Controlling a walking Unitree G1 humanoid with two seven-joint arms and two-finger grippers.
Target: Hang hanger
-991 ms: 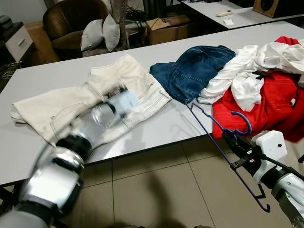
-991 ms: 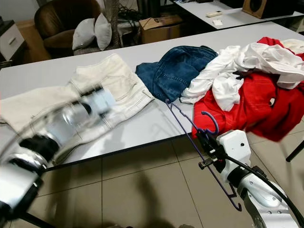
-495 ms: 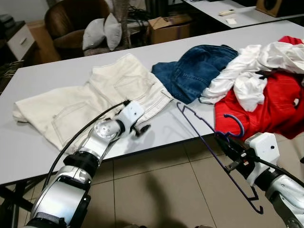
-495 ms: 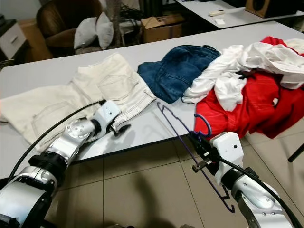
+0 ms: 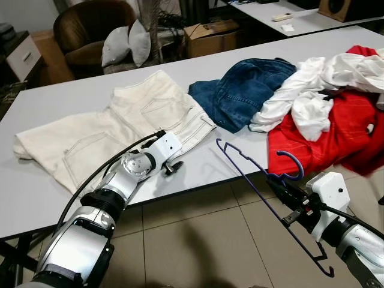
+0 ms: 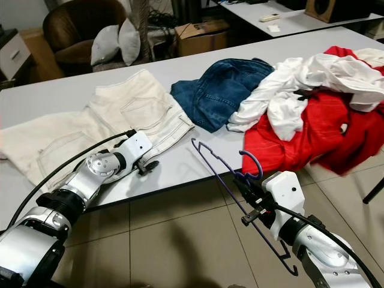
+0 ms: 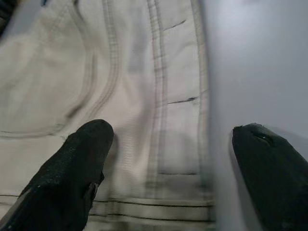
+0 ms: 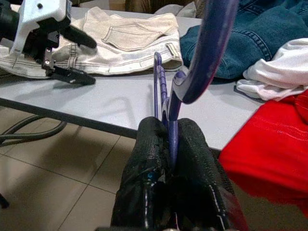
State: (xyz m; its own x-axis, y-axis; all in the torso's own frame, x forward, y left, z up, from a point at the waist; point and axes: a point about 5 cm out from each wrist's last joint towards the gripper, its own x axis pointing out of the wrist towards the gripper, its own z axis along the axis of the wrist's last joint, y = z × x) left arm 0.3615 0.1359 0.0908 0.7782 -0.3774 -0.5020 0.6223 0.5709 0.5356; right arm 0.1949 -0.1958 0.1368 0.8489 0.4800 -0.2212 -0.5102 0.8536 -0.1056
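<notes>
My right gripper (image 5: 283, 195) is shut on a purple wire hanger (image 5: 252, 177), held off the table's front edge, mostly above the floor; the hook (image 5: 294, 163) points up near the red cloth. The right wrist view has both fingers (image 8: 144, 187) pinched on the hanger's neck (image 8: 173, 125). My left gripper (image 5: 174, 163) rests open on the table at the waistband of cream-coloured trousers (image 5: 120, 129). Seen from the left wrist, its two fingertips (image 7: 77, 163) are spread over the cream cloth (image 7: 144, 96) and the bare tabletop.
On the grey table (image 5: 72, 198) lie blue jeans (image 5: 246, 90), white garments (image 5: 312, 90) and red cloth (image 5: 342, 129) at the right. A brown armchair with cushions (image 5: 117, 42) and a cardboard box (image 5: 213, 36) stand behind. The tiled floor (image 5: 198, 240) lies in front.
The left arm swung in from a blur and settled with its gripper at the trousers' waistband. My right gripper carried the hanger leftward and tilted it, its far corner still over the table.
</notes>
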